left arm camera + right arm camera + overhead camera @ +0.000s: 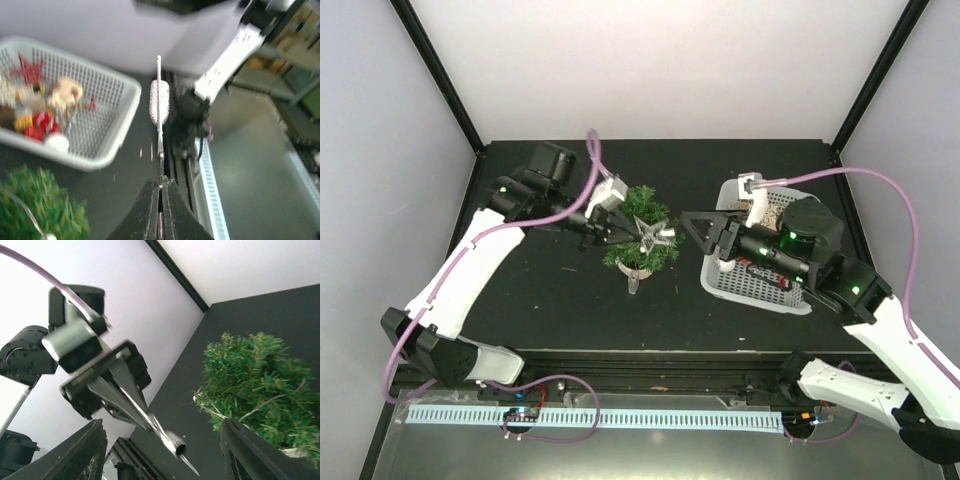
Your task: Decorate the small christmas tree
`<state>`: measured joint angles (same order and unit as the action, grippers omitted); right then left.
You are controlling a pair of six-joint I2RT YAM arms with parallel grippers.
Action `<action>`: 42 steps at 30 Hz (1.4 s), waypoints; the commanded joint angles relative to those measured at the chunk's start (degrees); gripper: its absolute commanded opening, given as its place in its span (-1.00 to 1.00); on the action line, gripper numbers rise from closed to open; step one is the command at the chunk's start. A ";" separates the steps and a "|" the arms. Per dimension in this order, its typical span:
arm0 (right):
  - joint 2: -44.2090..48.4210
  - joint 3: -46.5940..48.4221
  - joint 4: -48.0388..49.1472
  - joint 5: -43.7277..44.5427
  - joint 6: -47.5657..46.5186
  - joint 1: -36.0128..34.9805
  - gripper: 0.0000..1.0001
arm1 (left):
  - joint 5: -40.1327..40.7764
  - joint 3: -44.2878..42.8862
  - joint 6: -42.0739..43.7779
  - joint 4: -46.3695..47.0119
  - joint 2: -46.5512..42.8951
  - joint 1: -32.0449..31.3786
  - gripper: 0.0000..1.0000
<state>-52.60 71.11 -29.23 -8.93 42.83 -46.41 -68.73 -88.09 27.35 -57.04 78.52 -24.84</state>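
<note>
On the dark surface (540, 300), the small christmas tree (645, 205) stands nearly bare. Left gripper (625, 233) pinches a silver star (656, 237) clear of its branches, not yet hung. Right gripper (692, 228) is spread and empty, and the basket (735, 287) holds plenty of ornaments (37, 117).

- No text, number, brand or sign can be read in any view.
- Right arm (800, 240): a small red marking near its wrist, too small to make out.
- The left wrist view is blurred.
</note>
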 commanded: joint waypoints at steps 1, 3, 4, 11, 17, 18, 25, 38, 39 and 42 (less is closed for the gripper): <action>3.39 0.56 -5.88 5.10 -4.86 -0.24 0.28 | 18.15 -1.60 10.53 -14.65 0.84 -3.65 -0.97; 5.21 -0.61 -6.44 5.79 -5.34 -0.18 0.28 | 23.31 -3.24 11.01 -15.85 1.45 -5.29 -0.97; 6.29 -1.41 -6.45 5.98 -5.50 -0.25 0.27 | 26.08 -4.62 11.70 -17.84 2.25 -6.44 -0.97; 11.15 -5.39 -7.86 1.56 -8.94 -0.23 0.23 | 33.81 -11.84 15.10 -25.54 4.30 -11.85 -0.97; 14.19 -7.40 -10.94 -6.95 -14.20 -0.29 0.17 | 41.20 -13.01 16.84 -30.29 4.37 -18.65 -0.97; 14.15 -7.22 -11.85 -8.39 -15.39 -0.34 0.17 | 41.58 -12.82 17.24 -31.31 4.52 -19.81 -0.97; 12.96 -6.61 -15.59 -16.44 -20.63 -0.32 0.15 | 42.70 -6.41 18.27 -32.16 3.51 -23.41 -0.97; 12.27 -17.04 -10.01 -15.47 -21.97 -4.02 0.05 | 32.69 -5.45 16.82 -32.33 2.52 -24.32 -0.97; 11.02 -16.71 -10.45 -14.19 -22.56 -5.22 0.05 | 32.75 -5.19 16.71 -32.29 2.59 -24.72 -0.97; 7.74 -15.04 -11.14 -10.02 -23.58 -9.53 0.04 | 33.19 -3.61 16.76 -32.27 3.03 -26.07 -0.97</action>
<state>-42.13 53.87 -41.56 -24.77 21.69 -51.46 -33.28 -92.84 44.23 -87.81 82.19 -49.28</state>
